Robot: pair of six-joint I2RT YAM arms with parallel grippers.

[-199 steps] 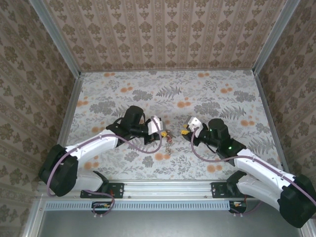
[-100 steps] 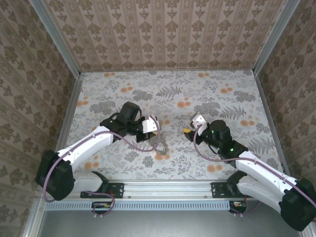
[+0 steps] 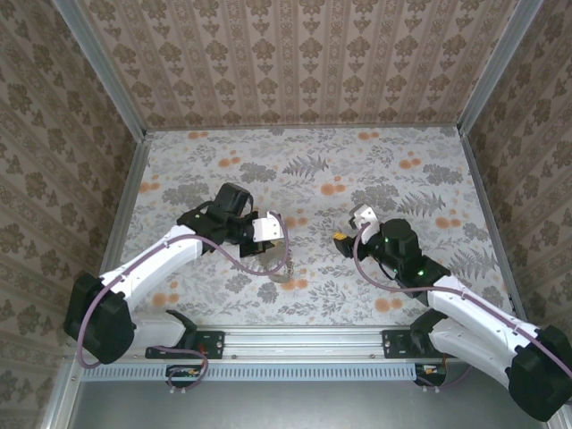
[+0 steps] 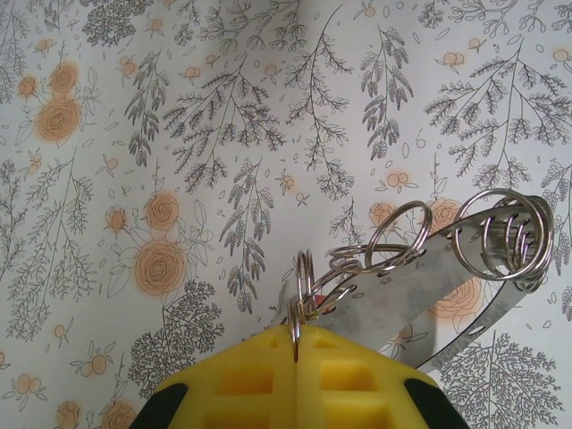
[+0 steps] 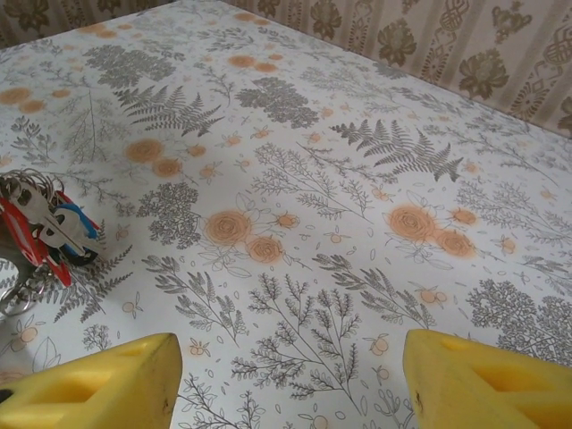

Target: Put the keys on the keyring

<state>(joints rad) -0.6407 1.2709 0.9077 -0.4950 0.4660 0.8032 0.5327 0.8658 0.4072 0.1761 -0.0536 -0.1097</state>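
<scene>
Our left gripper (image 4: 295,332) is clamped shut on the end loop of a chain of silver rings (image 4: 393,241), so the whole bunch hangs from it. The chain's long axis runs out from the left gripper's tips and off to their right, beside a flat grey band that we take for the keyring (image 4: 420,279). The keys (image 5: 43,228), red and blue heads showing, sit in that bunch, close to the left gripper. Our right gripper (image 5: 299,380) has its fingers wide apart with nothing between them. It is well above the table (image 3: 384,170), apart from the left gripper on its right side and pointing towards it. We judge that the right arm must reach leftwards.
</scene>
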